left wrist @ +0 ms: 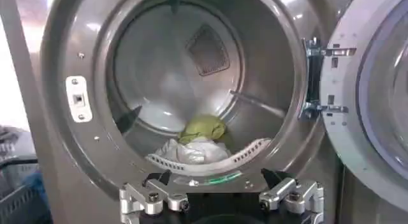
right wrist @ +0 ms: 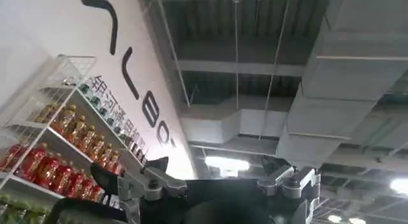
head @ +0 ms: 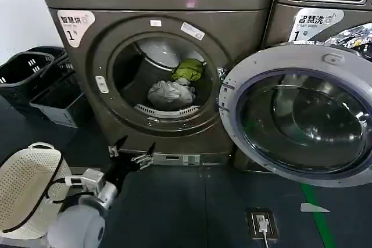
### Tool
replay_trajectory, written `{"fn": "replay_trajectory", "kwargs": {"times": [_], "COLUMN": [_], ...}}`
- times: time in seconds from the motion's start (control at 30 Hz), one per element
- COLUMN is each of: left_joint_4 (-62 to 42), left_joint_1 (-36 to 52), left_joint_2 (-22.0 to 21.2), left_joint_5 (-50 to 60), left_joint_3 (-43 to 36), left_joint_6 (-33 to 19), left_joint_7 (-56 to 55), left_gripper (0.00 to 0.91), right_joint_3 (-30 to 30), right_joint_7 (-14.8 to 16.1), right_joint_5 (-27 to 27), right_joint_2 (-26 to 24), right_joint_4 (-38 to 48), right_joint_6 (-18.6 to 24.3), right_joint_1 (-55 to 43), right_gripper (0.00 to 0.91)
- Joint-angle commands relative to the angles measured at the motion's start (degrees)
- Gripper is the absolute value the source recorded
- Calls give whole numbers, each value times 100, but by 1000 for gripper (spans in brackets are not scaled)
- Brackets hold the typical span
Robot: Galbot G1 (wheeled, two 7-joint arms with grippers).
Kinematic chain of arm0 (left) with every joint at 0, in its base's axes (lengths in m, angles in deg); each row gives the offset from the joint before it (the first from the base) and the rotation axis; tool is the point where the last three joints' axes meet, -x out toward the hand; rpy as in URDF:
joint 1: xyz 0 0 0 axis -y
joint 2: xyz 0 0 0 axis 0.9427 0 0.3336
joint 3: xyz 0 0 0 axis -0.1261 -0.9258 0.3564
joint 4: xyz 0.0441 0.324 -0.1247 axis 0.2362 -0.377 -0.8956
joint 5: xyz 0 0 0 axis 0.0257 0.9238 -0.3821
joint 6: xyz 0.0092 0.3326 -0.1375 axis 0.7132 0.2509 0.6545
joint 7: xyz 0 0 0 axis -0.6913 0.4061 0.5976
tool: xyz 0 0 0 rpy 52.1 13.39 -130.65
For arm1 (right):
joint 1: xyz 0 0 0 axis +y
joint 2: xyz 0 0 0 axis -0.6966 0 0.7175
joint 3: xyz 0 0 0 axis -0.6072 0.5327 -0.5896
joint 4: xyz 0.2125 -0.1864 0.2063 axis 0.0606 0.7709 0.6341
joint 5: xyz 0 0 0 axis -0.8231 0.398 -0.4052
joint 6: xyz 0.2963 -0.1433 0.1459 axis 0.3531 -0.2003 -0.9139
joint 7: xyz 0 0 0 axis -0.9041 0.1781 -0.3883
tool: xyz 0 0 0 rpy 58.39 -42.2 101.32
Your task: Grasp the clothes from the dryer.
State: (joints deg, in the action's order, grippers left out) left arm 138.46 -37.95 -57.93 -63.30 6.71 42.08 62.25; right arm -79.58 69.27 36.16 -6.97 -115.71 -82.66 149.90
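Lower left of the head view: left gripper (head: 135,150) with black fingers, silver screwed knuckles, grey rounded arm, black cable.

Dark floor (head: 192,207) with green line (head: 317,216); black baskets (head: 40,82) against white wall (head: 17,10); bottle shelves (right wrist: 57,149).

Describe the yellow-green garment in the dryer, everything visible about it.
The yellow-green garment is a small, soft, crumpled bundle of what looks like thin fabric, bunched into folds. It lies inside the dryer, low in the steel drum and toward the back, resting on and behind the whitish garment, which it touches. The left wrist view shows it the same way, just beyond the porthole's lower rim. The door is swung open. No gripper touches it.
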Motion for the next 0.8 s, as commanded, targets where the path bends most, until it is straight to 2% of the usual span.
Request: {"fn": "replay_trajectory", "kwargs": {"times": [0.03, 0.8], "left_joint_4": [27, 110], "left_joint_1": [-24, -106], "left_joint_2": [6, -6], "left_joint_5": [-13, -16], "left_joint_3": [4, -14], "left_joint_6": [4, 14], "left_joint_7": [5, 11], "left_gripper": [907, 907], "right_joint_3": [14, 69], "right_joint_7": [2, 15], "right_joint_5": [-4, -23], "right_joint_2": [0, -24], "right_joint_4": [-14, -8], "right_joint_6": [1, 12], "right_joint_1": [-1, -23], "right_gripper": [907, 907]}}
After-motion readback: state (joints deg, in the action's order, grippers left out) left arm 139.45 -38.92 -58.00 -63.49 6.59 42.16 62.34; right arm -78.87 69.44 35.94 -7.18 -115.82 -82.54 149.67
